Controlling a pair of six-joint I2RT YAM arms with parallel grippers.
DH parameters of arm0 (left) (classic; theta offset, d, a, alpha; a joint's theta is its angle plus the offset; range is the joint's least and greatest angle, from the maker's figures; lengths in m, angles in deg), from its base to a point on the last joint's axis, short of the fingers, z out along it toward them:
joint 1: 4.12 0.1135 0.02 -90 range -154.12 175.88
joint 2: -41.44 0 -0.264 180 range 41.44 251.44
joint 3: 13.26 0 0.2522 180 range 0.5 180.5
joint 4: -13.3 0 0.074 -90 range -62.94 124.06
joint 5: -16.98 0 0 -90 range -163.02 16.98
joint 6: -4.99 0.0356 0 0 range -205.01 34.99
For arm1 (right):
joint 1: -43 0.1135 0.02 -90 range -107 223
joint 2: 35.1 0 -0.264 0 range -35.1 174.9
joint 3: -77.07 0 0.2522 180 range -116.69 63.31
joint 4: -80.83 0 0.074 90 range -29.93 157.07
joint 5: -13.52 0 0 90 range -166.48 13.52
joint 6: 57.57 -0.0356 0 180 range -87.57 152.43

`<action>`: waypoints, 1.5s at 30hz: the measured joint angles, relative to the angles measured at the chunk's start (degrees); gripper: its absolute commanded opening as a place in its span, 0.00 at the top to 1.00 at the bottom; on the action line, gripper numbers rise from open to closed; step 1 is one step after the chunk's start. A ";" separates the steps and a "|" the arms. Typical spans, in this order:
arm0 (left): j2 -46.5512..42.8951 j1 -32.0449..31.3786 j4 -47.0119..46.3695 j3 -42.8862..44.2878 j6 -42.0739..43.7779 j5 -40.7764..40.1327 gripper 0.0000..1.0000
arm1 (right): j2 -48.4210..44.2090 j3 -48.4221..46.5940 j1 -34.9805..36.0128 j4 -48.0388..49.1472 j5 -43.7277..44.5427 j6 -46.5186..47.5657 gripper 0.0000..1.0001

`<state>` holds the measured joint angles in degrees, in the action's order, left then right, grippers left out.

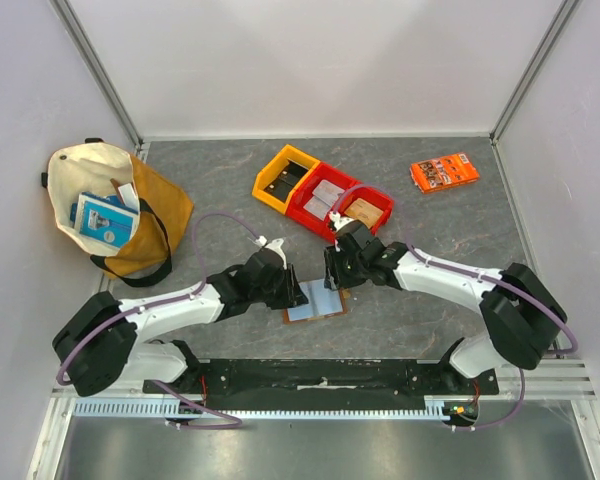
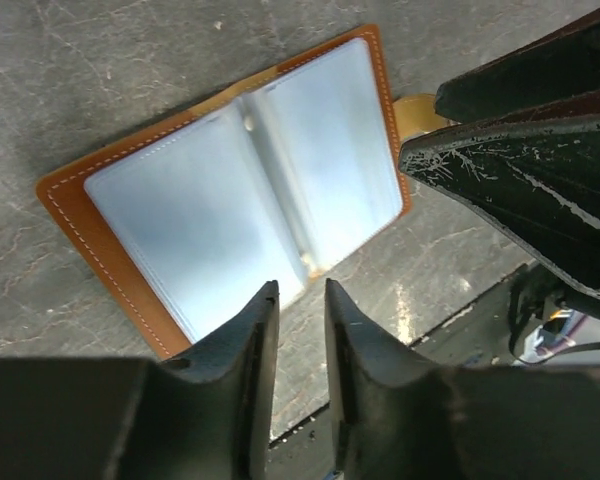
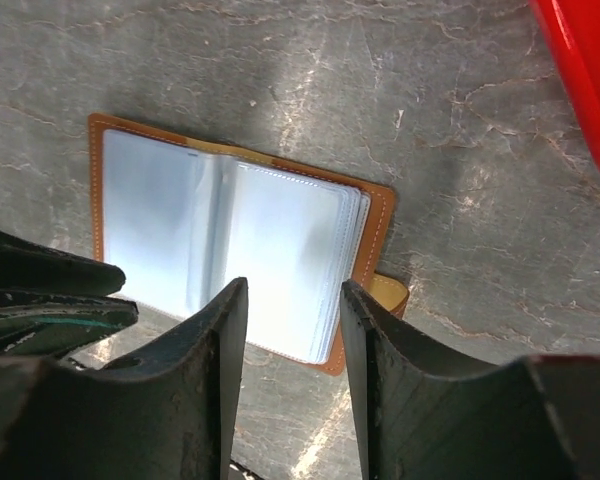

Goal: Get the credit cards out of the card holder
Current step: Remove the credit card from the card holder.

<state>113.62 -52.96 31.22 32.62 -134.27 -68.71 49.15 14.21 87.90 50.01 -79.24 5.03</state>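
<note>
A cream-and-mustard tote bag [image 1: 90, 180] sits far left — yellow bin [image 1: 263, 190], red bins [image 1: 302, 212], orange packet [image 1: 445, 171] farther back.

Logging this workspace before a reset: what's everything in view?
card holder: one, brown, pale blue inside, open between the tools
tote bag: one, cream and mustard, far left
blue box: one, inside the tote bag
yellow bin: one, behind the card holder
red bins: two, beside the yellow bin
orange packet: one, far right
table: one, grey, under everything
left tool: one, black, jaws apart, over the card holder
right tool: one, black, jaws apart, over the card holder
</note>
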 measured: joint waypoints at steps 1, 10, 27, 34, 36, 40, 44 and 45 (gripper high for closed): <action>0.35 -0.04 0.00 0.00 -0.07 -0.37 0.76 | 0.76 -0.04 0.00 0.02 0.00 0.00 0.54; 4.33 -0.17 0.57 -0.50 -0.59 -2.45 0.93 | 5.40 -0.96 0.66 0.92 -0.24 0.09 0.60; 6.14 -0.17 0.11 -1.51 -3.45 -2.25 0.98 | 7.85 -1.11 1.77 2.93 -1.09 -0.04 0.66; 7.32 -0.17 -1.81 -1.51 -4.09 -1.05 0.98 | 8.92 -0.98 2.62 5.35 -4.94 -1.07 0.70; 7.34 -0.17 -1.92 -1.51 -4.22 -1.01 0.98 | 8.92 -0.96 2.91 5.68 -5.03 -1.36 0.69; 6.93 -0.31 -1.55 -1.55 -4.35 -1.29 0.98 | 7.41 -0.96 3.26 4.98 -2.40 -1.49 0.61; 5.44 -0.76 1.16 -1.53 -4.33 -3.28 0.98 | 4.50 -1.51 3.26 2.45 1.73 -0.81 0.58; 5.14 -0.79 1.84 -1.53 -4.31 -3.78 0.98 | 4.26 -1.90 3.26 1.95 2.69 -0.48 0.58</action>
<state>118.76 -53.75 33.06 31.09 -138.57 -72.49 53.41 12.31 91.16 51.95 -76.55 4.55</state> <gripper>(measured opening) 0.023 0.410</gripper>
